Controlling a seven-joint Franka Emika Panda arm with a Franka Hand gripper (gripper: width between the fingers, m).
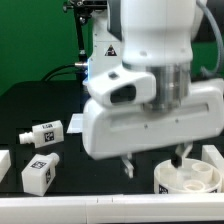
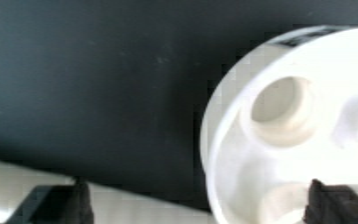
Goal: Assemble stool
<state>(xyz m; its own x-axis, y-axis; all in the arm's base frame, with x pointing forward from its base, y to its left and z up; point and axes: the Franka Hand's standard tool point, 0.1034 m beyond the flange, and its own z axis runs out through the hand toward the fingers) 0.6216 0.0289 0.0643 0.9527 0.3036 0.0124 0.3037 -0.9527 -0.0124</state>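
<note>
The round white seat of the stool lies flat on the black table at the exterior view's lower right, its holes facing up. It fills one side of the wrist view. My gripper hangs just above the seat's edge, open and empty. In the wrist view one finger is over the seat's rim and the other over the table beside it. Two short white legs with tags lie at the exterior view's left, one farther back and one nearer.
Another white part shows at the exterior view's left edge, and a white piece stands behind the seat at the right edge. A pale strip runs beside the seat in the wrist view. A green backdrop rises behind the table.
</note>
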